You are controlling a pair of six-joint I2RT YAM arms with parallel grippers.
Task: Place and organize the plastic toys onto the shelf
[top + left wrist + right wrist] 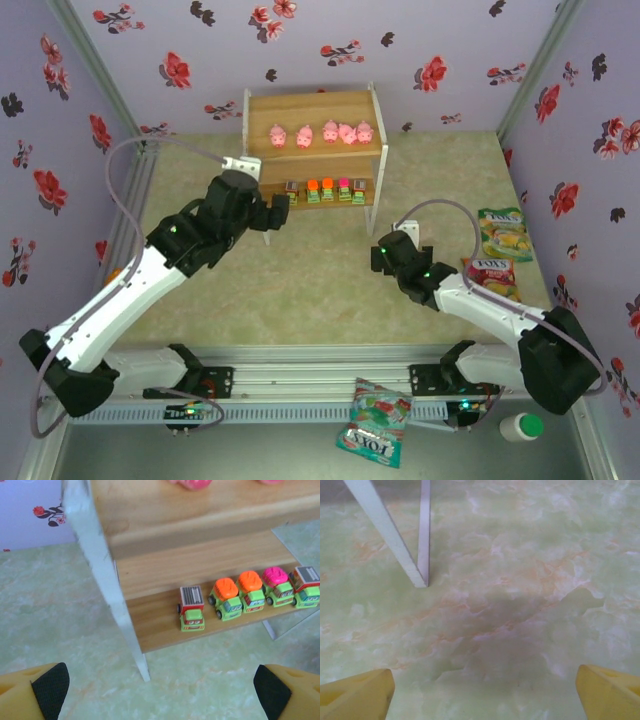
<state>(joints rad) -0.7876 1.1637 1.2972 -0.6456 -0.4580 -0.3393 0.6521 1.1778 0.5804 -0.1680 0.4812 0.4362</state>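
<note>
The shelf (316, 107) stands at the back of the table. Several pink pig toys (318, 133) line its top board. Along the lower board (160, 620) sit several green-based truck toys (325, 190), topped grey (192, 609), orange (226, 597), orange (251, 590), pink (277, 585) and grey (306, 586). My left gripper (280, 212) hovers just in front of the shelf's left front leg (107, 587); it (160, 692) is open and empty. Over bare table right of the shelf, my right gripper (380, 255) is also open and empty (485, 695), near a white shelf leg (390, 535).
Two snack bags (503, 232) (490, 275) lie at the right side of the table. Another bag (372, 420) and a white bottle with a green cap (521, 427) rest at the near edge by the arm bases. Floral walls enclose the table.
</note>
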